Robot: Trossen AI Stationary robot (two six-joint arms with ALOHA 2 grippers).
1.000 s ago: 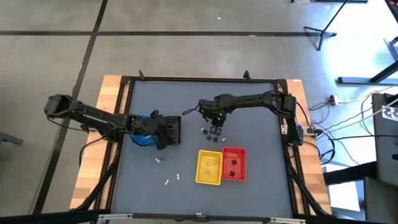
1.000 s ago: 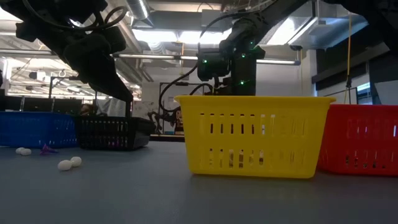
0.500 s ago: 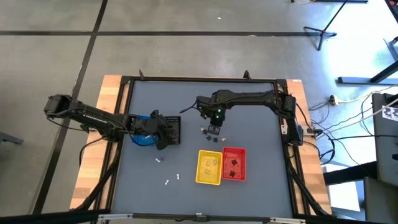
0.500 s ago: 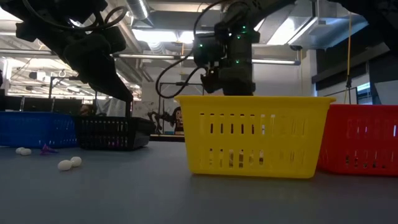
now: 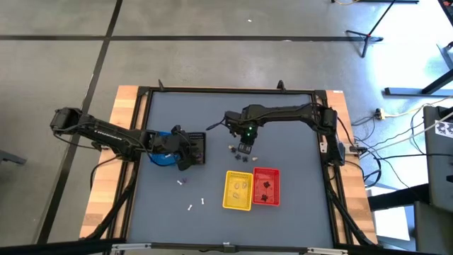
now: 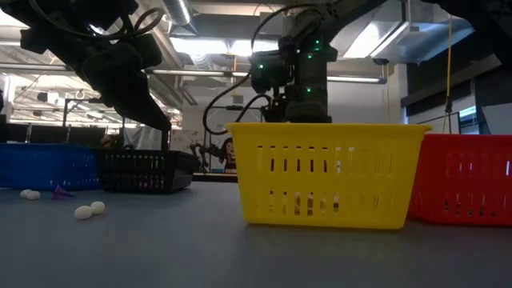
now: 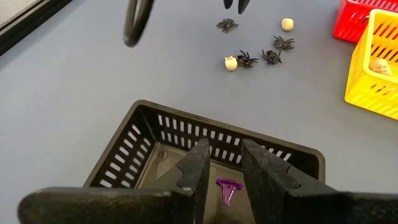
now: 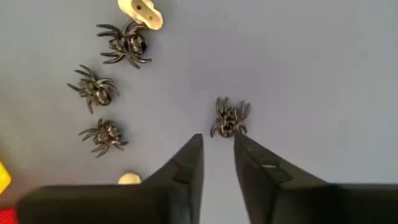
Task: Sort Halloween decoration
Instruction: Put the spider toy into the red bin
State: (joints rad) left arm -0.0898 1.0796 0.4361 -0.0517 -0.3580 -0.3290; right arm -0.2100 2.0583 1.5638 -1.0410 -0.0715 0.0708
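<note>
Right hand (image 8: 217, 146): released, fingers slightly apart, I see it just above a black spider (image 8: 229, 117) on worktop (image 8: 311, 74).
Left hand (image 7: 225, 165): released, over black basket (image 7: 149, 134), purple trinket (image 7: 227, 188) below.

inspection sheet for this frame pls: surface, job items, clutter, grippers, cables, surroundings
Surface: grey table, wood side edges.
Job's things: black spiders and pale skulls loose mid-table; purple trinket in black basket; pale pieces in yellow basket, dark ones in red basket; blue basket beside the black one.
Clutter: nothing seen.
Grippers: right gripper open, just above a spider; left gripper open over black basket.
Cables: loose on floor at right.
Surroundings: concrete floor, stands.
</note>
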